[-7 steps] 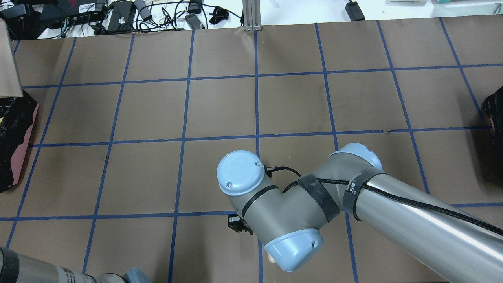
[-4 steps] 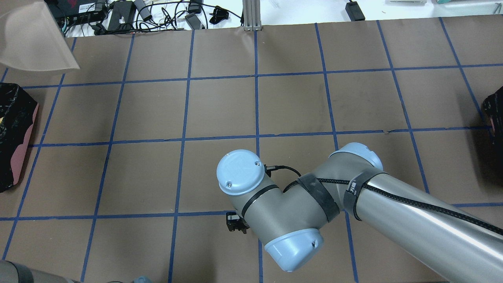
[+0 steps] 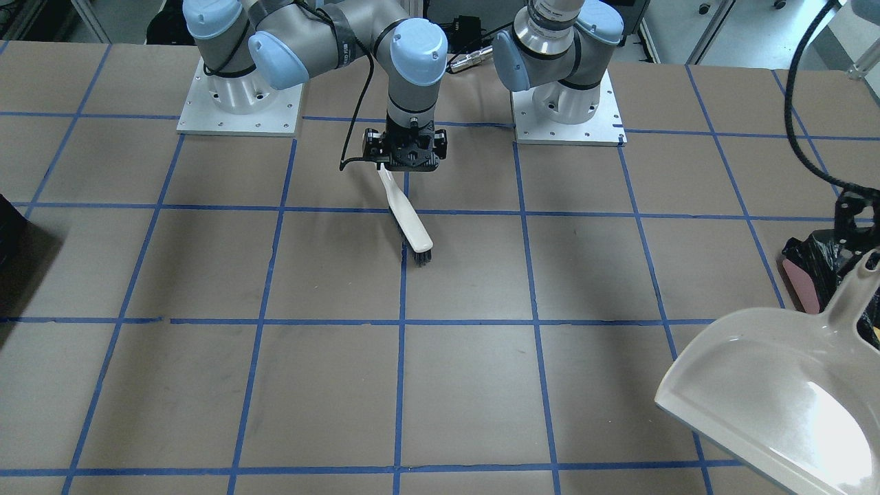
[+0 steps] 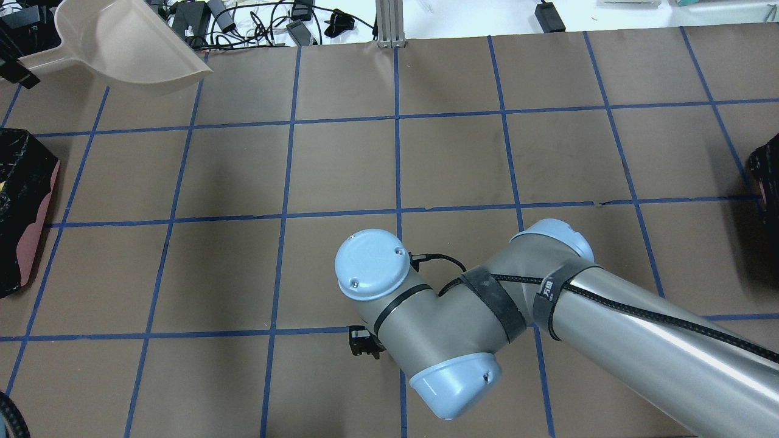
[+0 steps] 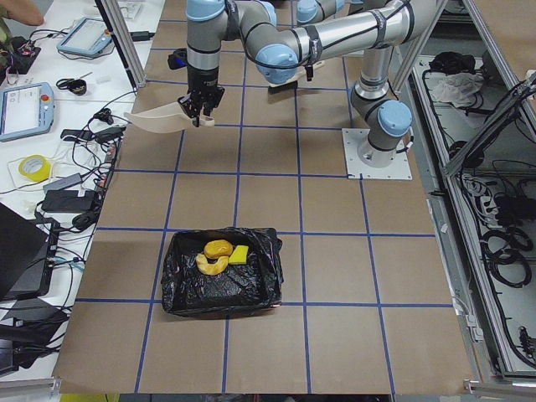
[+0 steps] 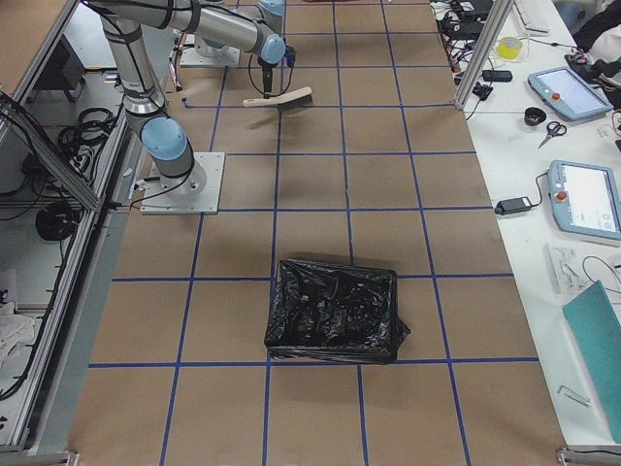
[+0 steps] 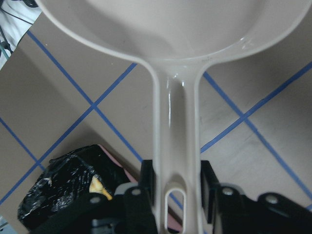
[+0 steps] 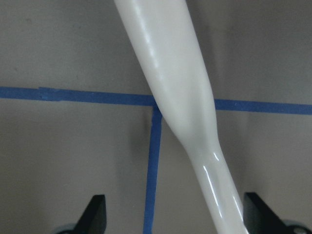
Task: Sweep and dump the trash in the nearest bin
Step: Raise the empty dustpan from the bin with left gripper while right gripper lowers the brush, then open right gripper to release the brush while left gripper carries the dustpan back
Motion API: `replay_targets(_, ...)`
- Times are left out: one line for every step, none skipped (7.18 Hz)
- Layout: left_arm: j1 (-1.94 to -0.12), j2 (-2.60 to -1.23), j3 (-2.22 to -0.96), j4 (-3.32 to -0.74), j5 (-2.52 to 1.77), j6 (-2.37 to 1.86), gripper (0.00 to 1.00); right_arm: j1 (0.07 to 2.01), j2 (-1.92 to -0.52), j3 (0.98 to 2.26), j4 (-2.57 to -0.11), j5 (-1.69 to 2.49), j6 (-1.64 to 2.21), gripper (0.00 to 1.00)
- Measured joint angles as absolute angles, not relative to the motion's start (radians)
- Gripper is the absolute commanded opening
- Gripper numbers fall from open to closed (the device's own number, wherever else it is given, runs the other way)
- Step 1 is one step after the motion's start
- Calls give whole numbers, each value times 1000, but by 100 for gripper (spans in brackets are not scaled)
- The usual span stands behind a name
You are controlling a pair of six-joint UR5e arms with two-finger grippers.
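Your robot's left gripper (image 7: 176,187) clamps the beige dustpan (image 7: 170,29) by its handle. Both fingers (image 7: 147,178) press narrow against the handle's sides just above its hanging slot. The pan is held above the table (image 4: 341,170), its mouth pointing away from the wrist.

The trash (image 5: 219,255), an orange lump, a yellow wedge and pale scraps, lies on the black liner inside the bin (image 5: 180,289), at the table end on the robot's left. The pan hangs apart from the bin, toward your side of the table. From the left wrist you catch only a corner of the bin, with its pink wall and a sliver of yellow showing past the gripper body.

The right gripper (image 3: 405,157) stands open over the white brush (image 3: 411,223) at the thin end of its handle, at mid-table near the robot's base. The brush lies on the paper with the dark bristles (image 3: 421,256) down. In the right wrist view the two finger tips (image 8: 95,212) stand at the lower corners. The handle runs out of the bottom edge beside the right-hand one, so its end is cut off. From overhead the right arm's wrist covers the gripper and brush almost wholly.

A second black-lined container (image 6: 335,311) sits at the opposite table end.
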State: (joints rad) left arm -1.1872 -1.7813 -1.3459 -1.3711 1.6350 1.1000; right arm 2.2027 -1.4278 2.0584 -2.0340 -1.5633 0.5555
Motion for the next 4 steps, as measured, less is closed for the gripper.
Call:
replay_targets(-1227,-1783,-1357,-1371,1635,1004,0,2196,-1429,2046,-2031,-1576,548,100)
replay_targets(-1265,-1787,-1365,-1371,1636,914,0,2181,-1430,2014,-2002,-1589,521,100)
replay_targets(-1303,-1791,-1372,-1371,1636,824,0,2153,-1432,1966,-1936,-1599,472,100)
replay_targets(-1341,-1797,-1377,-1371,1636,734,0,2111,-1434,1914,-1858,-1605,412,100)
